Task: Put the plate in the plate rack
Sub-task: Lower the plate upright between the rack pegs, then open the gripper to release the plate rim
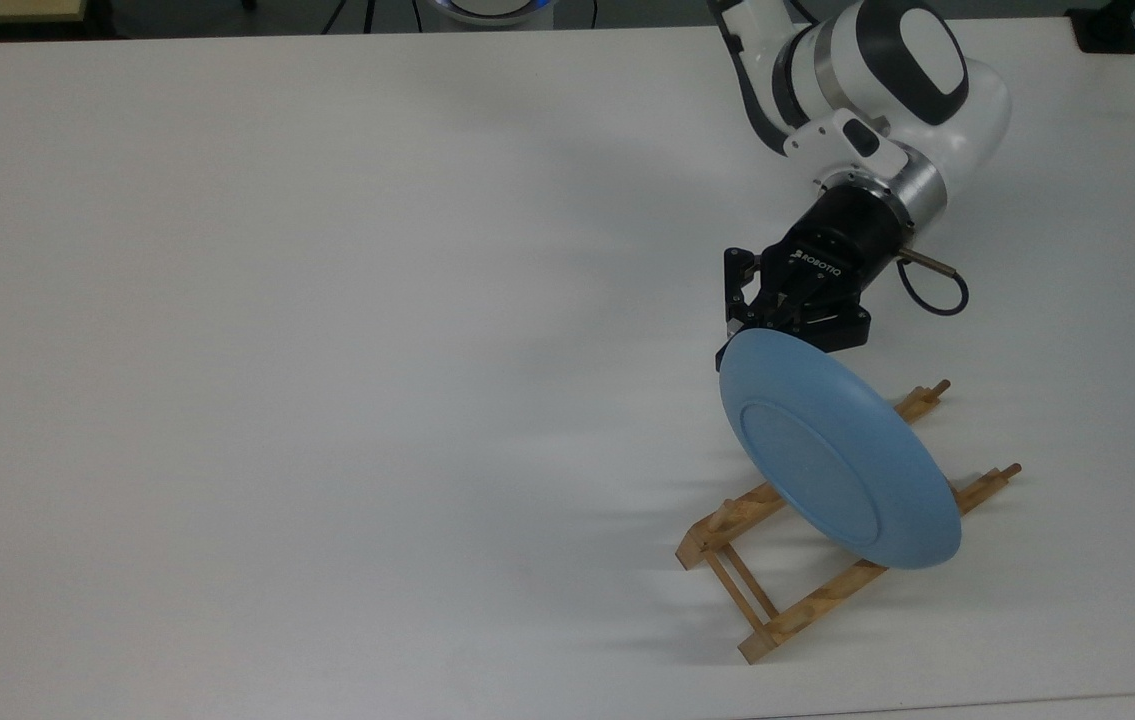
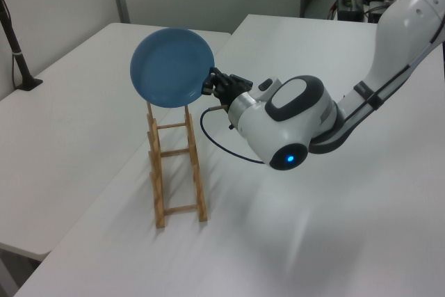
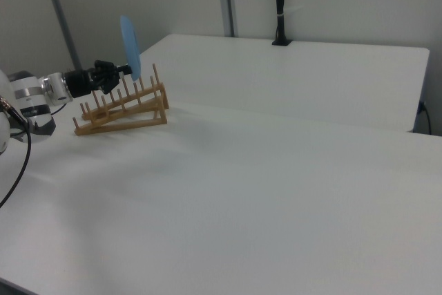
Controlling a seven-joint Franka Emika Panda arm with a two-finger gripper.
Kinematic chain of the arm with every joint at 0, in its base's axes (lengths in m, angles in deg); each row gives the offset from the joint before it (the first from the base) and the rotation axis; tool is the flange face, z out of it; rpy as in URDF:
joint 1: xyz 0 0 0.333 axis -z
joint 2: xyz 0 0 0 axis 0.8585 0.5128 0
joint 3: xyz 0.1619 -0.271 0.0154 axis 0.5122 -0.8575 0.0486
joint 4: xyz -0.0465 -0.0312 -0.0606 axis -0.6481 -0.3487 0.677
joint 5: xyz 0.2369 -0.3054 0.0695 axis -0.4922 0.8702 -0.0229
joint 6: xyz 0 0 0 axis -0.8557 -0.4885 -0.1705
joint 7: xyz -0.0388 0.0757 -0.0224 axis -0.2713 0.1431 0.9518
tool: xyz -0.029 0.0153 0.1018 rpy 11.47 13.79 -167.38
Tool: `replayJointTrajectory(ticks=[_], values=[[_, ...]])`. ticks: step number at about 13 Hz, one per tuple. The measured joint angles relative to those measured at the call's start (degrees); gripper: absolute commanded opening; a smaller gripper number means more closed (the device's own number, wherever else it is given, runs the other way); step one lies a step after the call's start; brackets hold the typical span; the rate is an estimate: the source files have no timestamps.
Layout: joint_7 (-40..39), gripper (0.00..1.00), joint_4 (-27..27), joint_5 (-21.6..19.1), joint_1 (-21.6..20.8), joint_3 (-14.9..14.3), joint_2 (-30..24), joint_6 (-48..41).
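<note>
The light-blue plate (image 1: 837,455) stands on edge in the air, its blue underside facing the top view's left. My gripper (image 1: 739,338) is shut on its rim at the upper left. Below it the wooden plate rack (image 1: 772,612) lies on the white table, partly hidden by the plate. In the left view the plate (image 2: 172,67) hangs over the far end of the plate rack (image 2: 177,172), with the gripper (image 2: 208,86) at its right rim. The right view shows the plate (image 3: 129,46) edge-on just above the plate rack's (image 3: 124,107) pegs, the gripper (image 3: 124,69) on its left.
A black post (image 2: 17,53) stands on the neighbouring table (image 2: 76,109), also seen as the post (image 3: 280,5) in the right view. A black block (image 1: 1107,30) sits at the table's far right corner. The table's front edge (image 1: 927,705) runs close below the rack.
</note>
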Motion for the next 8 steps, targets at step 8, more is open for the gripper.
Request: replayJointTrajectory(ticks=[8], values=[[0.62,0.00,3.00,0.26,-0.07,-1.54,3.45,-0.62]])
